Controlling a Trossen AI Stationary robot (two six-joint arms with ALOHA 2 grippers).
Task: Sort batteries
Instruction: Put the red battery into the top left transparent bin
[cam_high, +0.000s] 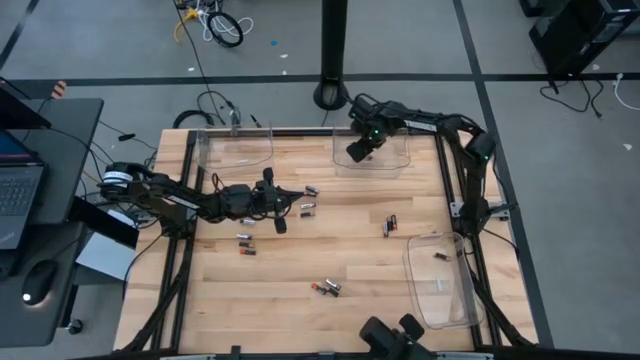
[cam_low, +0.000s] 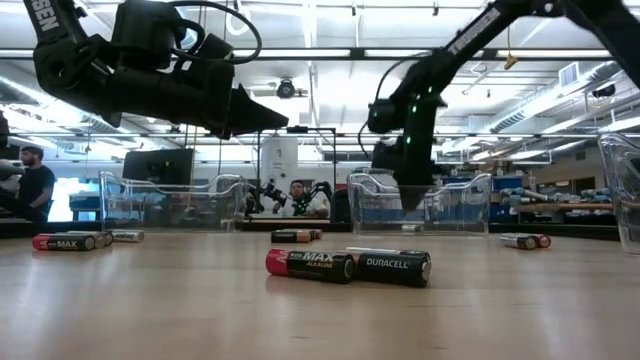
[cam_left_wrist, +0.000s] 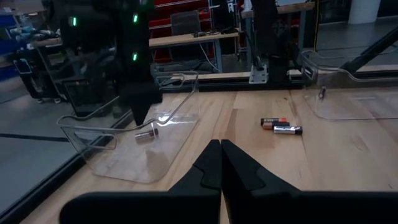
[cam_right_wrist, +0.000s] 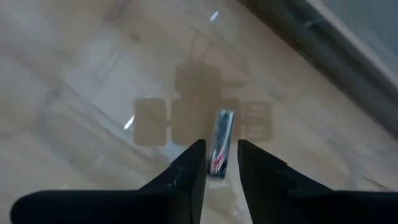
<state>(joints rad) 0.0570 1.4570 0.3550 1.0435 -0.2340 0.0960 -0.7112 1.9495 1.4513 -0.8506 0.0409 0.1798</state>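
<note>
Wooden table (cam_high: 300, 260): batteries (cam_high: 326, 288) scattered mid-surface. Right claw (cam_right_wrist: 219, 163) parted over rear clear tray (cam_high: 398, 163), silver battery (cam_right_wrist: 219, 144) lying inside. Left claw (cam_left_wrist: 220, 163) pressed together, empty, above mid-table.

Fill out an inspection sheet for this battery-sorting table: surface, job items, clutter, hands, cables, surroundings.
Surface: light wooden slatted tabletop, dark frame rails at its sides.
Job items: small cylindrical batteries scattered mid-table; a red-and-black and a copper-and-black cell lie closest to the low camera; one silver-grey battery lies in the clear plastic tray at the back; another clear tray at the right holds at least one cell.
Clutter: nothing seen.
Hands: left hand shut, high over mid-table, holding nothing; right hand above the back tray, fingers apart, a battery showing between them.
Cables: black and yellow cables on the floor behind.
Surroundings: desk with laptop at left; people in the room behind.
</note>
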